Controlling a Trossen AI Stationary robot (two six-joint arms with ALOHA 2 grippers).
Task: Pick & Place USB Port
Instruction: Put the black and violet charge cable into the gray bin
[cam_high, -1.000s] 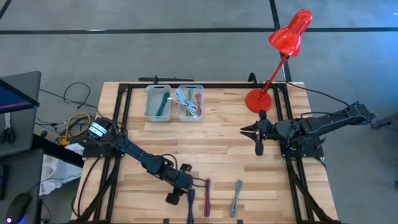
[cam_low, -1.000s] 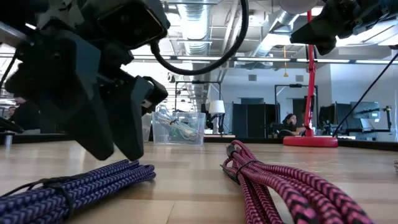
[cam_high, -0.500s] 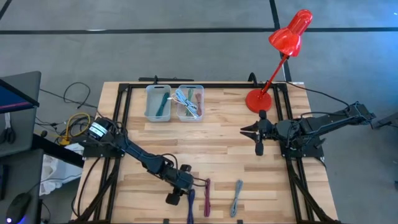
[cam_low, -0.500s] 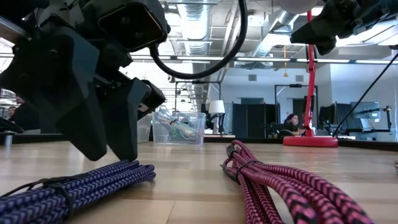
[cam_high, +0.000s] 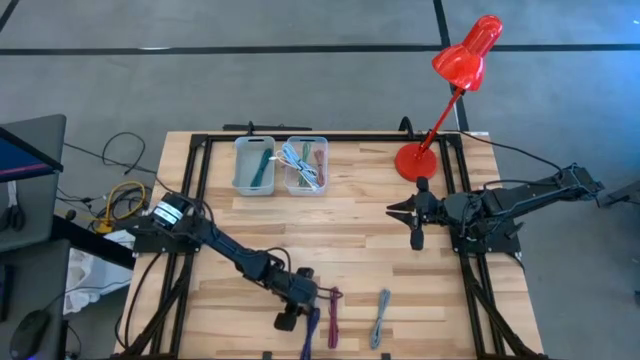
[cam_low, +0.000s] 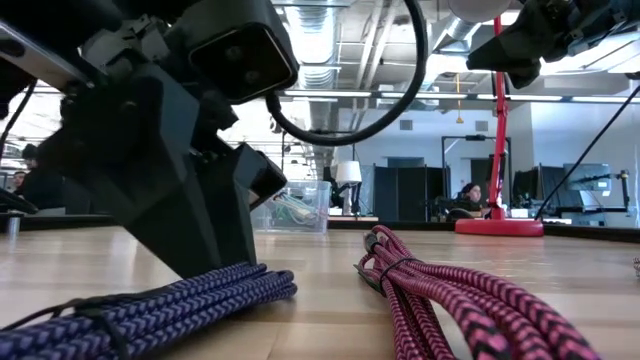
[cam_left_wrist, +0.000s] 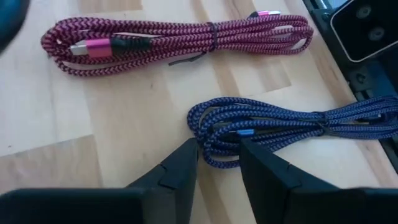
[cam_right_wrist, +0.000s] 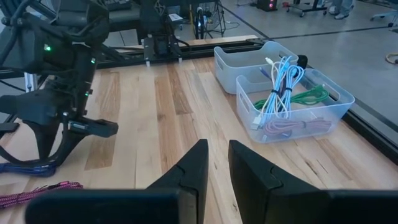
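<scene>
A blue braided USB cable (cam_high: 309, 328), coiled and tied, lies flat on the table near its front edge. My left gripper (cam_left_wrist: 217, 152) is low over the bundle's far, looped end, open, with one finger on each side of the loop. To the right of the blue cable lie a red braided cable (cam_high: 333, 303) and a grey one (cam_high: 381, 317). My right gripper (cam_right_wrist: 217, 152) hangs above the table's right half, its fingers a narrow gap apart with nothing between them. My left gripper straddles the blue cable's looped far end (cam_left_wrist: 211, 146), with several strands between its two fingers (cam_left_wrist: 186, 162). The fingers slant down from the table's left and far side. In the low view one finger rests on the strands (cam_low: 235, 280). The whole cable lies on the table.
Two clear bins (cam_high: 254, 165) (cam_high: 305, 165) with cables in them stand at the back of the table. A red desk lamp (cam_high: 415, 160) has its base at the back right. The low camera's dark housing (cam_left_wrist: 367, 31) sits at the front edge near the cables.
My left gripper has come down and a little toward the table's right onto the blue cable's far end. That end has been nudged slightly to the right, while the near end has stayed where it was.
</scene>
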